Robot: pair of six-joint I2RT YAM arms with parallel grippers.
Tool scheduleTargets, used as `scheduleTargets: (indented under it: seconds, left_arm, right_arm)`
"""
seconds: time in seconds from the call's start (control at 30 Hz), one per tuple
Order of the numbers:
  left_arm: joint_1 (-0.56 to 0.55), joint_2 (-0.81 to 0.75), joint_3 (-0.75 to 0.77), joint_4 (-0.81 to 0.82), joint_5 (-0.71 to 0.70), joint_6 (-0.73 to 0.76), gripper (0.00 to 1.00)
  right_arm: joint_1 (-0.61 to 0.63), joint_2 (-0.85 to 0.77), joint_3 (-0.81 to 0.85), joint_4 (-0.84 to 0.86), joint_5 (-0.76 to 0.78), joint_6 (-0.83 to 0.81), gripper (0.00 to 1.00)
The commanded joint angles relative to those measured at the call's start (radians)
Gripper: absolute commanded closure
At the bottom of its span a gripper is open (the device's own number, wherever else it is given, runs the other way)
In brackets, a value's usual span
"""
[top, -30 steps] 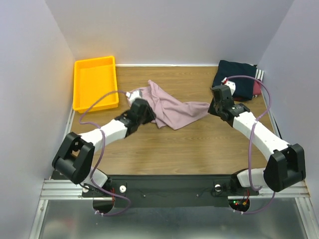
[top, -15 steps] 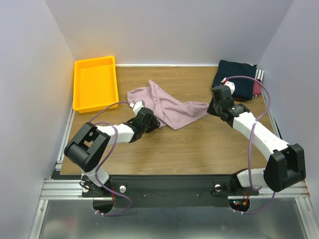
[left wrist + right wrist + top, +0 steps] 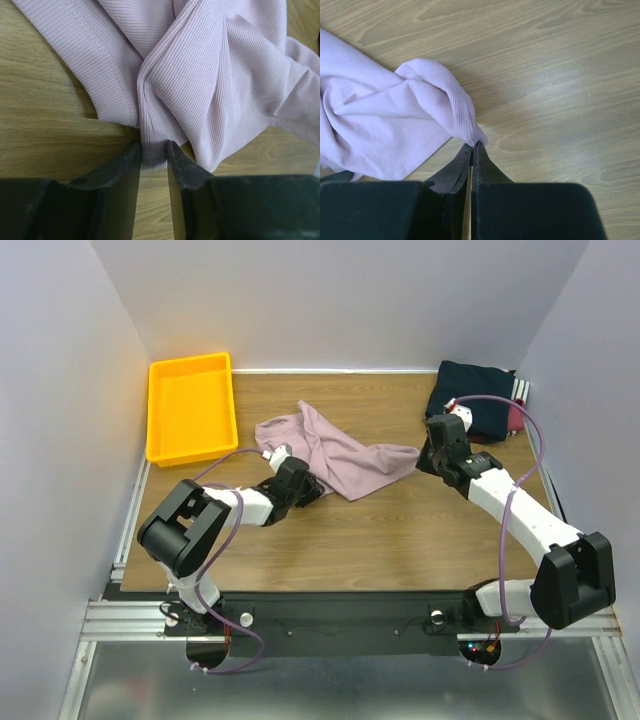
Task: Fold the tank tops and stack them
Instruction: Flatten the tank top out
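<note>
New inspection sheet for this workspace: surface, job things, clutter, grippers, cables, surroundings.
Surface: wooden table, no spills or marks seen.
Job's things: pink top crumpled and unfolded mid-table; folded pile in the far right corner, navy on top, maroon showing beneath.
Clutter: yellow tray in the far left corner, nothing in it.
Grippers: left gripper closing on the pink top's near edge; right gripper shut on the top's right tip.
Cables: purple cables loop along both arms; the right one arcs over the folded pile.
Surroundings: plain walls on three sides, metal rail at the near edge.
</note>
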Motion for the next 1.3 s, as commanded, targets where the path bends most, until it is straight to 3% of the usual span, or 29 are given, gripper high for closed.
scheduleTargets:
  seconds: [0.0, 0.1, 0.13, 0.23, 0.43, 0.6, 0.8, 1.0, 1.27]
  left_arm:
    - [-0.007, 0.002, -0.004, 0.024, 0.007, -0.005, 0.69]
    - [-0.007, -0.017, 0.003, 0.015, 0.005, 0.011, 0.86]
    - [-0.004, -0.041, 0.012, -0.022, -0.007, 0.027, 1.0]
    - [-0.002, -0.116, 0.078, -0.103, -0.041, 0.09, 1.0]
    - [-0.002, -0.44, 0.297, -0.457, -0.246, 0.233, 1.0]
    - [-0.002, -0.639, 0.521, -0.588, -0.319, 0.317, 1.0]
    - [-0.002, -0.69, 0.751, -0.699, -0.316, 0.369, 1.0]
    - [-0.002, -0.725, 0.864, -0.725, -0.323, 0.382, 1.0]
    - [-0.001, -0.733, 0.816, -0.66, -0.332, 0.356, 1.0]
  right_arm:
    - [0.004, -0.025, 0.012, 0.043, 0.015, 0.007, 1.0]
    - [0.001, -0.024, 0.021, 0.044, 0.02, 0.005, 1.0]
    - [-0.006, -0.024, 0.033, 0.043, 0.012, 0.004, 1.0]
    - [-0.035, -0.031, 0.071, 0.041, -0.014, -0.001, 1.0]
    - [-0.154, -0.076, 0.183, 0.021, -0.181, 0.014, 1.0]
    - [-0.208, -0.094, 0.332, 0.0, -0.327, 0.056, 1.0]
    - [-0.216, -0.122, 0.54, -0.026, -0.413, 0.093, 1.0]
    - [-0.216, -0.148, 0.699, -0.065, -0.436, 0.113, 1.0]
    - [-0.216, -0.169, 0.765, -0.073, -0.441, 0.142, 0.99]
